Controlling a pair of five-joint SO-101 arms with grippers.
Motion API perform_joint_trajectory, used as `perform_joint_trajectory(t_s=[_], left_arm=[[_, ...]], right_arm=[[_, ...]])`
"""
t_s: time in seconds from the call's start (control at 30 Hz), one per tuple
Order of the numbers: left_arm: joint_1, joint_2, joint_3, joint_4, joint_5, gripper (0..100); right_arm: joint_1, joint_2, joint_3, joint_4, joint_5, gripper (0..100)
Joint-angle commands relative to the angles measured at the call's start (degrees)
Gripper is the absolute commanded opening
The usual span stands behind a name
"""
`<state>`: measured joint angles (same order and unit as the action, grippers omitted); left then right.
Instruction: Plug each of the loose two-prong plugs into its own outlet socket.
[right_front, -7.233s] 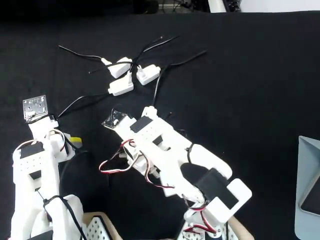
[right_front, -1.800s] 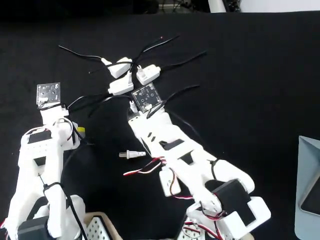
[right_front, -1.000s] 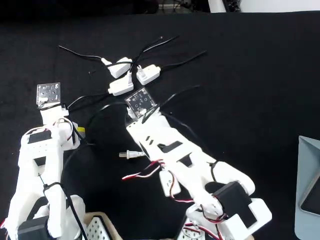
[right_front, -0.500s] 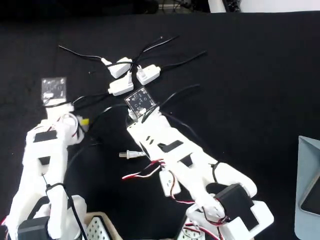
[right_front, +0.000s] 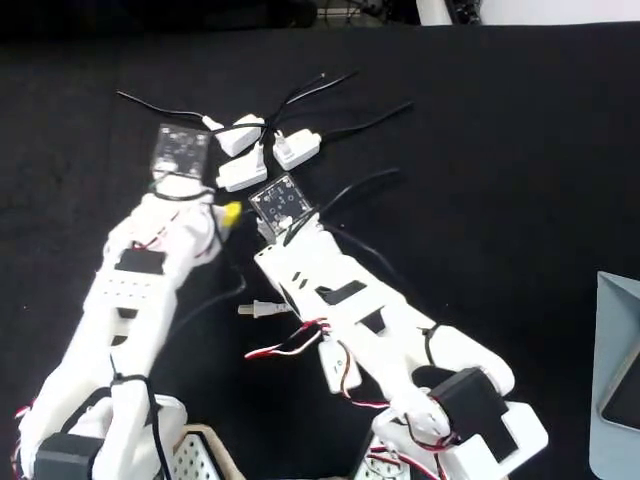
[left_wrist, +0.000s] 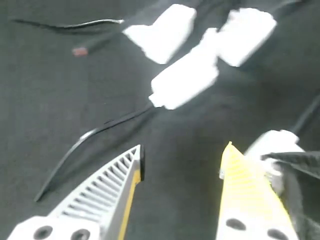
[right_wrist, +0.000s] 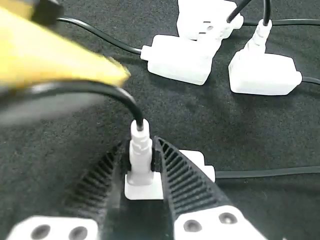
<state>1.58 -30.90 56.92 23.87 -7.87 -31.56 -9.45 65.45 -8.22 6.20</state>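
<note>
We begin with the black table (right_front: 520, 220), where both arms stretch away from their bases toward the white outlet blocks (right_front: 297, 148) at the far side. The right arm (right_front: 370, 320) lies diagonally across the middle. The left arm (right_front: 140, 290) runs beside it, with its wrist just short of the blocks.

In its own wrist view the right gripper (right_wrist: 139, 145) is clamped narrow on a white two-prong plug (right_wrist: 140, 150) with a black cord (right_wrist: 90, 90). The plug's long axis is in line with the fingers, and its front end sits against a white socket block (right_wrist: 200, 167). The fingers hide whether the prongs are fully home. The left gripper (left_wrist: 184, 150) stands wide with nothing between its fingers, and the elongated outlet block (left_wrist: 185, 82) is straight ahead of it.

We judge that the coming move turns on the socket block at the right gripper. The loose plug (right_front: 263, 309) lies on the table between the two arms, just beside the right arm and well back from both grippers, toward the bases. Its long axis runs across the table, prongs pointing toward the left arm. The left gripper is the free one, so we judge the move falls to it. It would need to reach across to the block at the right gripper.
</note>
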Motion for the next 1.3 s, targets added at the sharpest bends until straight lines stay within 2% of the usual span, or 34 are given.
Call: perform_joint_trajectory(t_s=[0.0, 0.17, 0.3, 0.57, 0.73, 0.93, 1.13, 1.27], left_arm=[[5.32, -0.97, -2.15, -1.58, 0.7, 25], [5.85, -0.97, 1.71, -11.16, 7.12, 25], [6.2, -0.97, 6.46, -17.93, 7.82, 25], [7.08, -1.41, 10.07, -16.88, 7.65, 25], [7.6, -1.67, 13.23, -16.88, 3.16, 25], [2.95, -1.67, 11.65, -16.88, 3.34, 25], [1.98, -1.05, 9.71, -17.14, 3.52, 25], [1.98, -1.05, 8.57, -17.32, 7.74, 25]], right_arm=[[2.2, -0.92, 1.19, 2.2, -0.88, 1.1], [2.02, -2.77, 2.95, 2.11, -3.16, 1.1], [2.02, -3.56, 3.47, 1.93, -3.16, 1.1], [1.93, -3.12, 3.3, 1.93, -3.16, 1.1], [1.93, -3.03, 2.59, 2.37, -3.16, 1.1], [1.93, -1.63, 1.45, 2.46, -2.99, 1.1], [1.85, -1.19, 0.92, 2.02, -3.16, 1.1], [1.85, -1.19, -0.48, 1.93, -3.25, 1.1]])
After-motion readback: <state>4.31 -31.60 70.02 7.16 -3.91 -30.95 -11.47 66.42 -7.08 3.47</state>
